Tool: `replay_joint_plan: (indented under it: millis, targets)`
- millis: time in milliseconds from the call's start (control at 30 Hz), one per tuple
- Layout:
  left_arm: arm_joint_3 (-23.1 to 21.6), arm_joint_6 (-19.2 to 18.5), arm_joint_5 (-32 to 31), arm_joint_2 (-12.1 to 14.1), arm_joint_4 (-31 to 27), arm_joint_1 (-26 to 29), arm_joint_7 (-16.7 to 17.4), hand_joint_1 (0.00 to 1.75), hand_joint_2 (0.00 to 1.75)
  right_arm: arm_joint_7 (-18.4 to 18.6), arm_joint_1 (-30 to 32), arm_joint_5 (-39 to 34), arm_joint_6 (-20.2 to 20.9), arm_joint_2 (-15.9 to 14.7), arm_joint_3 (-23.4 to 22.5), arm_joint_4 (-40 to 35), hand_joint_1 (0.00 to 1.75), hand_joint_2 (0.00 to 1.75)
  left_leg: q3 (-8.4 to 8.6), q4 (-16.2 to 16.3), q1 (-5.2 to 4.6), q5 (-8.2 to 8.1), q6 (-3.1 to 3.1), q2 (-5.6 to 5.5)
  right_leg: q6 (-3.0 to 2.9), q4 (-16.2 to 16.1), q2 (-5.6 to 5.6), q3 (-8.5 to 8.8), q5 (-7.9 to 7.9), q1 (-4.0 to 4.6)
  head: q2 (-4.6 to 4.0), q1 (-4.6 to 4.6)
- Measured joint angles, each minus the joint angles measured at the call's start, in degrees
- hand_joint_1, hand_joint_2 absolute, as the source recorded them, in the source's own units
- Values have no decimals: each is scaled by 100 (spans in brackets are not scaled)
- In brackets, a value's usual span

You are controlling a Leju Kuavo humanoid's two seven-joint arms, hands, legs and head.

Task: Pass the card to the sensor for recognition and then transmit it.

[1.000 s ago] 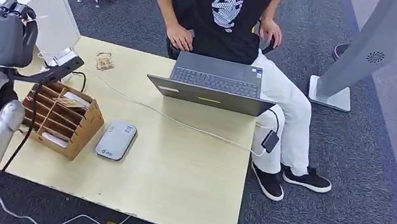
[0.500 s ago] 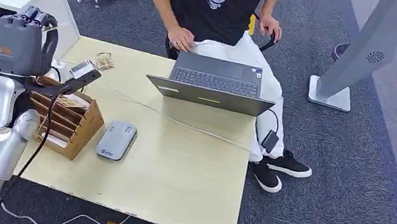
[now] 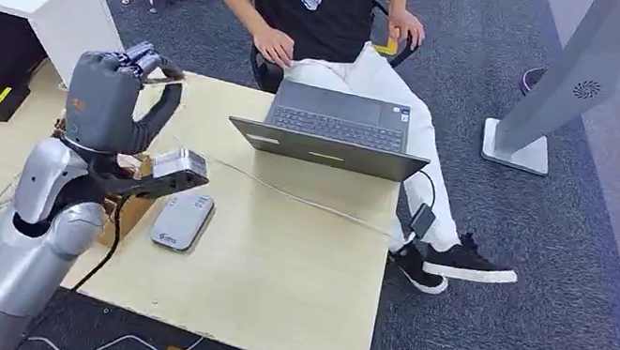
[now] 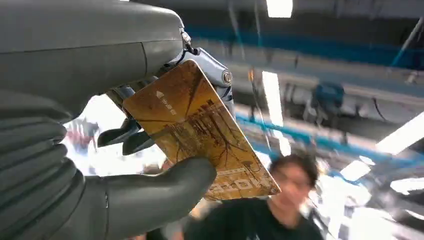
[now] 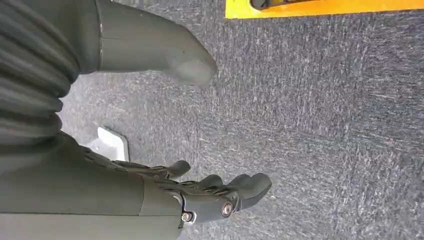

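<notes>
Writing on the gold-brown plastic card (image 4: pixel 200 132) is too blurred to read in left wrist view: a small white arrow mark w/ a few characters near one corner, pale block lettering along the opposite edge, tree/building artwork between. Card sits in the left hand (image 3: pixel 110 99), pinched between thick grey thumb and darker fingers (image 4: pixel 122 137), flat face toward the wrist cam, most of it sticking out past the thumb. Head view shows that hand raised above the table's left part, back of hand toward the cam, card seen only as a thin edge at the fingertips.

Flat grey rounded-rectangle card reader (image 3: pixel 182 219) lies on the pale wood-laminate table (image 3: pixel 289 276), below and just right of the raised hand; small blue marks on it, not legible. Brown slotted wooden card rack (image 3: pixel 130 202) is mostly hidden behind the forearm. Open grey laptop (image 3: pixel 333 129) stands at the far edge, thin white cable running past it. Person in black printed T-shirt & white trousers (image 3: pixel 334 8) is behind the laptop.

Right hand (image 5: pixel 200 195) hangs over dark grey carpet, fingers apart & lightly curved, holding nothing.
</notes>
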Motion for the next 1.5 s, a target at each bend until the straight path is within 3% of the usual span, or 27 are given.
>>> replay_joint_plan:
  millis: [67,600,900,1000,1200,1367,1500]
  targets:
    - [-113,-59,286,-46,-87,154,-111,175,175,-22,5,15,7,2,-15,0,0,175,0,-1,0,-1,-1,11,0,0,13,-1,0,0,0,0]
    - [-63,593,886,-63,-666,1716,-548,175,175,-92,127,15,7,0,-149,2,0,175,-2,-2,0,-1,0,9,1,0,11,-1,-1,0,0,-2]
    - [-41,606,932,-74,-686,1918,-559,175,175,-92,142,13,9,0,-155,4,0,175,-4,-2,0,-1,0,7,1,0,7,0,-1,0,0,-2]
    - [343,612,1131,-168,-686,2431,-662,175,175,-131,189,13,7,0,-221,9,0,175,-4,-2,1,-1,0,7,0,0,7,-1,-1,1,0,0]
    - [669,604,1192,-278,-614,2668,-671,175,175,-131,193,81,-11,0,-256,9,0,175,-4,-2,0,-1,0,9,1,0,8,-1,-1,0,0,0]
    - [938,687,855,-358,-476,2819,-607,175,175,-113,191,136,0,0,-258,9,0,175,-4,-2,0,-1,0,8,1,0,8,-1,-1,0,0,0]
    - [1177,905,-14,-382,-313,2884,-195,175,175,-74,186,245,24,2,-258,9,0,175,-4,-2,1,-1,0,8,0,0,7,-1,-1,0,0,0]
